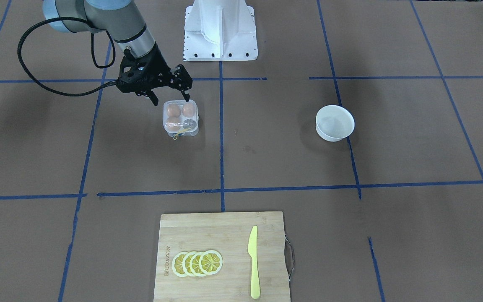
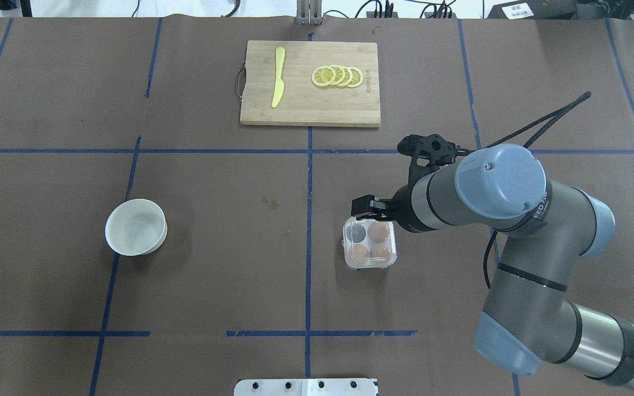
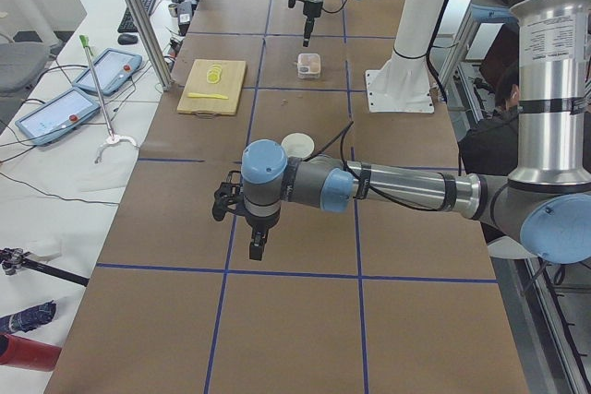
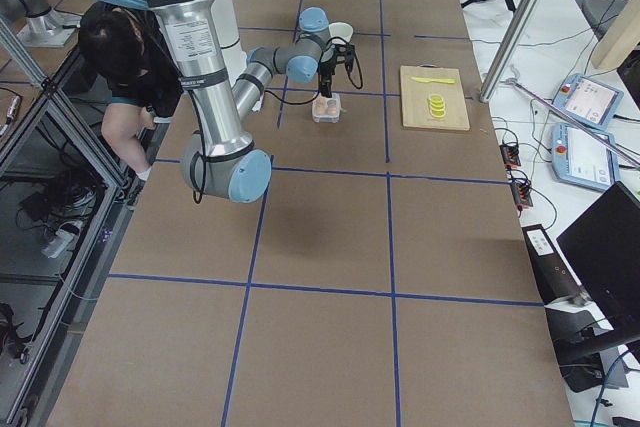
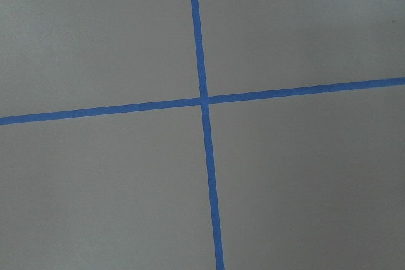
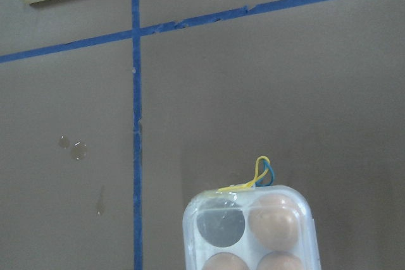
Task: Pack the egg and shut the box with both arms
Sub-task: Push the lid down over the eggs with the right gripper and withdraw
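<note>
1. Right of the centre tape line, about midway between the robot's edge of the surface (image 2: 212, 275) and yours, you will find the box (image 2: 370, 243).
2. You can count three brown eggs (image 2: 378, 231) in its cells, but they look alike, so you cannot pick out the task's one. The fourth cell (image 2: 356, 233), at the box corner nearest your edge and the centre line, shows dark.
3. Its clear lid looks to be lying over the cells; whether it is latched you cannot tell. The yellow string (image 6: 259, 175) sticks out on the side facing you.
4. The right tool (image 1: 171, 100) hovers just above the box, fingers spread apart and gripping nothing.
5. The left tool (image 3: 258, 248) hangs over bare surface toward the left end, well apart from the box. You see it only from the side, but its fingers are apart.
6. Toward the left end sits the white bowl (image 2: 135, 227). At your edge lies the cutting board (image 2: 310, 110), carrying a yellow knife (image 2: 278, 84) and lemon slices (image 2: 337, 76).
</note>
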`<state>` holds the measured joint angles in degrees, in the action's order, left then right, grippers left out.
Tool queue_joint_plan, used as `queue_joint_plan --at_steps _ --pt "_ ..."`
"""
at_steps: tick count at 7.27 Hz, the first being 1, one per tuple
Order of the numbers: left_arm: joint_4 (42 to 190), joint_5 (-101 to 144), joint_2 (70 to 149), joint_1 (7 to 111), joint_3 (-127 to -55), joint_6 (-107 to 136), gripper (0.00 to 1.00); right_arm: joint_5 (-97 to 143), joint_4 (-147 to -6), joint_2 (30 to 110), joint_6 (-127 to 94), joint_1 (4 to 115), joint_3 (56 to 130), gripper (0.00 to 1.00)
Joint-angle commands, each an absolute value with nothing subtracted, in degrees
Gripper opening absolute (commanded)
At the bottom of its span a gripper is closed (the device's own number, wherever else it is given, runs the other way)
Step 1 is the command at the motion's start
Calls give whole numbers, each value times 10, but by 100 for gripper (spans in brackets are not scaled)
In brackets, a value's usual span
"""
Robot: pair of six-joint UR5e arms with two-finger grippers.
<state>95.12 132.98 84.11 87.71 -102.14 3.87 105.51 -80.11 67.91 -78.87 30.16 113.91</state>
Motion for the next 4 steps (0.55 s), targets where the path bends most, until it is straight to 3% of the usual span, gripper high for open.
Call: queue_joint_plan --at_steps 1,3,4 --pt "952 1329 838 877 -1021 39 100 1084 -916 678 -721 352 1160 100" --pt "952 1328 837 878 -1021 39 100 1103 -993 695 -574 414 1173 100" --pt "952 1328 836 878 -1020 39 100 1154 -992 740 -472 481 1173 100"
